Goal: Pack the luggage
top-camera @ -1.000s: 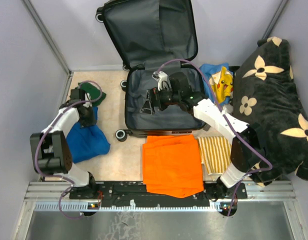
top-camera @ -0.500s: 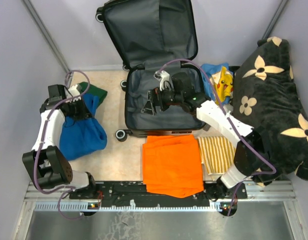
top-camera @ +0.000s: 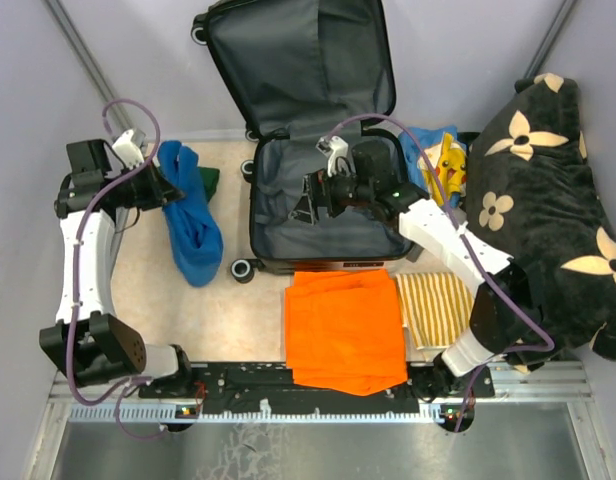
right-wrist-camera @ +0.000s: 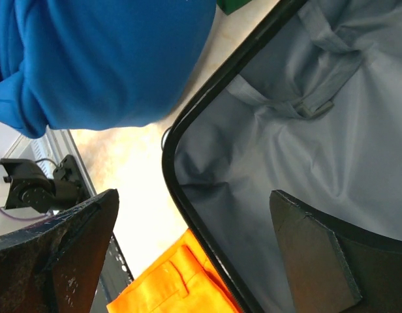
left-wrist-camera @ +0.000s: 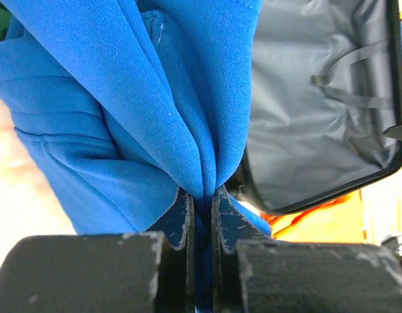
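Note:
The luggage (top-camera: 318, 215) lies open at the back centre, its grey lining bare (right-wrist-camera: 305, 130) and its lid leaning against the wall. My left gripper (top-camera: 160, 187) is shut on a blue garment (top-camera: 191, 220), which hangs from it as a long fold left of the luggage. In the left wrist view the fabric (left-wrist-camera: 123, 98) is pinched between the jaws of the left gripper (left-wrist-camera: 201, 195), with the luggage (left-wrist-camera: 305, 130) to the right. My right gripper (top-camera: 308, 203) hovers open over the lower half of the luggage, nothing between its jaws (right-wrist-camera: 194, 208).
A folded orange garment (top-camera: 343, 330) and a yellow striped cloth (top-camera: 431, 308) lie in front of the luggage. A yellow plush toy (top-camera: 448, 170) on blue cloth sits at its right, beside a big black flowered cushion (top-camera: 543, 200). A green cloth (top-camera: 209, 178) lies behind the blue garment.
My left arm has lifted the blue garment off the floor and swung up and back to the left, so it now hangs stretched. The right gripper has barely shifted.

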`<action>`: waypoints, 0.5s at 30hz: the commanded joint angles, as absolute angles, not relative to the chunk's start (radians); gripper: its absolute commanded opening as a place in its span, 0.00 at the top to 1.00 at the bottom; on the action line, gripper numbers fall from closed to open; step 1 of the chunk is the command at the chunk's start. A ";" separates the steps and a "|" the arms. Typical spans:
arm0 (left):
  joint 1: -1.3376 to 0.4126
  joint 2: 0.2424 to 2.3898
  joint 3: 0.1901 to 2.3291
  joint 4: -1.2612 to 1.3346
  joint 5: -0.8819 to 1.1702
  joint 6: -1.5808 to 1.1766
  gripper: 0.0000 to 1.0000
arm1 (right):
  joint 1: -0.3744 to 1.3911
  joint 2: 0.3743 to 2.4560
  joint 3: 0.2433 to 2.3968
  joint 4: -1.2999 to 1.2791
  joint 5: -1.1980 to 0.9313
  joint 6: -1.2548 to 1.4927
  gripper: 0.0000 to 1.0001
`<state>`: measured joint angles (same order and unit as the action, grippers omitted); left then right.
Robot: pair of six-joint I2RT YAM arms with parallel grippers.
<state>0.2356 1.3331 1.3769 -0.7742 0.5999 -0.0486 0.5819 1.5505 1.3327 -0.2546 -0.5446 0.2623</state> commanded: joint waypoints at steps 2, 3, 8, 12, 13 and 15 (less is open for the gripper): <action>0.196 1.365 1.518 -0.662 0.742 -0.165 1.00 | 0.517 1.483 1.346 -0.229 -0.563 0.267 0.01; 0.178 1.373 1.534 -0.647 0.744 -0.182 1.00 | 0.504 1.483 1.349 -0.235 -0.565 0.267 0.01; 0.096 1.431 1.608 -0.583 0.766 -0.269 1.00 | 0.437 1.480 1.352 -0.259 -0.575 0.265 0.01; 0.054 1.500 1.677 -0.536 0.779 -0.328 1.00 | 0.394 1.476 1.350 -0.277 -0.579 0.259 0.01; 0.037 1.519 1.698 -0.527 0.778 -0.340 1.00 | 0.384 1.475 1.346 -0.279 -0.578 0.258 0.01; 0.008 1.560 1.726 -0.499 0.782 -0.381 1.00 | 0.366 1.474 1.341 -0.281 -0.578 0.257 0.01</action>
<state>0.0525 1.5215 1.6238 -0.6670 0.7055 -0.2703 0.3973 1.5272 1.3331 -0.2863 -0.5594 0.2642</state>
